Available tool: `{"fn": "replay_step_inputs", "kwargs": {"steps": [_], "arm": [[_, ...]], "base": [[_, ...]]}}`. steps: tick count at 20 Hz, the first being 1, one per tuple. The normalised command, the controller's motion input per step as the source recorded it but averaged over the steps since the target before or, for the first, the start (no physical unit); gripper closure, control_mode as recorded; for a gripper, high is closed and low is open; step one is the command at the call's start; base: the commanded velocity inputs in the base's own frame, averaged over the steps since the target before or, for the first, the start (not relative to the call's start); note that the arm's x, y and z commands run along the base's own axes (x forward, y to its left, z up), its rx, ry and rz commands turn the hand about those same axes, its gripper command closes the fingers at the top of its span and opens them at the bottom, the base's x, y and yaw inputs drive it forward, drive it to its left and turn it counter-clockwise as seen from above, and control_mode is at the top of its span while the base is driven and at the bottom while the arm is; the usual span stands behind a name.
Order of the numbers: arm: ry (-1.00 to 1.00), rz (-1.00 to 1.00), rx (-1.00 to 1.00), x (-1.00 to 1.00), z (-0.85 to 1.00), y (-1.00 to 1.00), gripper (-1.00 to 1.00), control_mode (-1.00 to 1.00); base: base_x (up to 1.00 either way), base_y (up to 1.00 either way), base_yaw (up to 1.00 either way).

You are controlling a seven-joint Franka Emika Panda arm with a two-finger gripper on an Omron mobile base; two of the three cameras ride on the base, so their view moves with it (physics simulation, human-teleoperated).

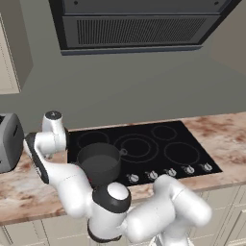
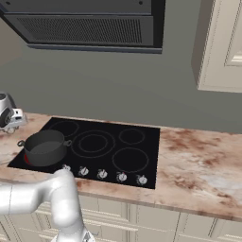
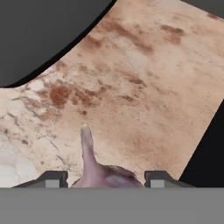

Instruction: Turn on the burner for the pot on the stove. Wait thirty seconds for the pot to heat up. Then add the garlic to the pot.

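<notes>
1. Black glass stove (image 1: pixel 144 146) is set into a marbled brown counter (image 1: pixel 226 139), with a row of silver knobs (image 1: pixel 170 172) along its front edge.
2. Dark grey pot (image 1: pixel 99 162) stands on the front left zone of the stove; in the right base view a red glow of the burner (image 2: pixel 27 159) shows at the pot's (image 2: pixel 45 147) lower left rim.
3. Grey rings mark the other zones, which show no red.
4. Above the stove hangs a dark hood (image 1: pixel 137 26) with a slatted grille.
5. White arm bends out to the left of the stove, its wrist over the counter just beside the pot.
6. A grey toaster (image 1: pixel 9 141) stands on the counter at the far left, near the wrist.
7. In the hand view the garlic (image 3: pixel 94 168) is held above the counter (image 3: pixel 144 87), a pinkish bulb with its pointed tip aimed away from the camera.
8. The gripper (image 3: pixel 105 179) holds the garlic, its two fingertips (image 3: pixel 52 178) spread, one on each side of the bulb.
9. Whether the fingertips touch the garlic or a gap is left on either side cannot be told.
10. Dark curved shapes edge the hand view at its upper left and right side, too close to name.
</notes>
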Motion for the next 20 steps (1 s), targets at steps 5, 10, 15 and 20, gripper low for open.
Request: {"fn": "replay_step_inputs", "kwargs": {"steps": [5,10,15,20], "arm": [[-0.04,0.00,-0.02,-0.24,0.70,-0.45,1.00,-1.00],[0.00,-0.06,-0.05,-0.57,0.41,-0.81,1.00,-1.00],[0.00,-0.04,-0.08,-0.59,0.16,-0.85,1.00,-1.00],[-0.06,-0.06,-0.10,-0.37,-0.14,-0.75,1.00,-1.00]], "base": [[0.00,0.00,0.00],[0.00,0.00,0.00],[0.00,0.00,0.00],[0.00,0.00,0.00]]}}
